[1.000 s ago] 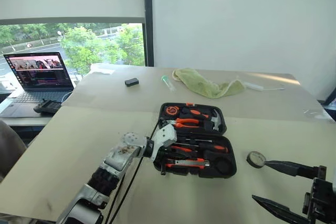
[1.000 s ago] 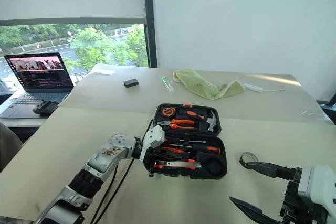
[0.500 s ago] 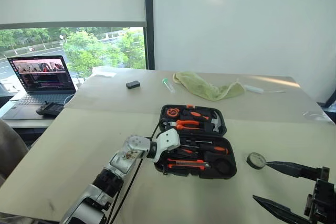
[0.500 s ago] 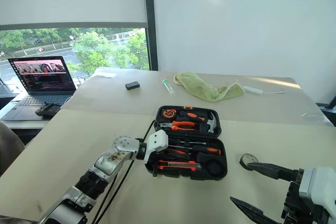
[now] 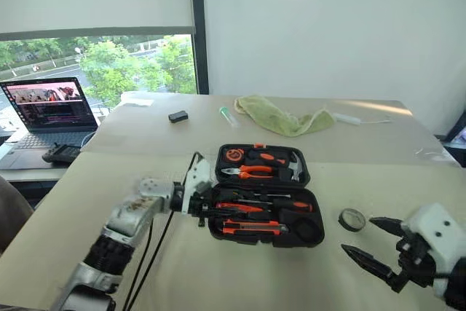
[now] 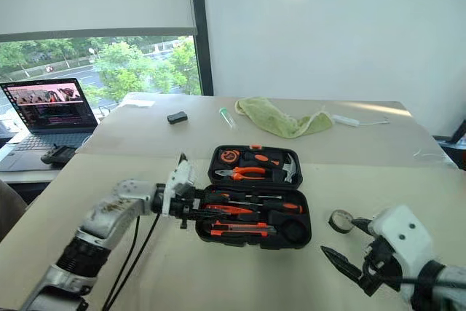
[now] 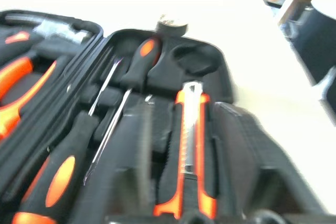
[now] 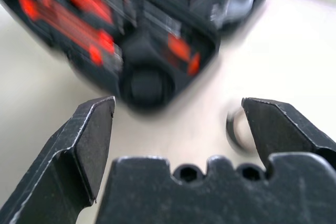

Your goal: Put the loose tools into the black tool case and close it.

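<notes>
Since a second ago my left gripper point(image 5: 204, 213) has drawn back off the black tool case point(image 5: 309, 232) to its near-left corner, fingers parted and empty. 2 screwdrivers point(image 7: 63, 166) and the utility knife point(image 7: 189, 145) lie in its recesses. My right gripper point(image 5: 373, 241) has swung toward the tape roll point(image 5: 352, 218) on the table point(image 5: 87, 180), jaws wide and empty.

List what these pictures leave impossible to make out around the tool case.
- Left gripper: in the head views its fingers blend into the dark edge of the black tool case; open or shut, unclear.
- Small black tape roll: right wrist view blurs it, one right gripper finger covers part.
- Utility knife: handle end cut off at the left wrist view's edge.
</notes>
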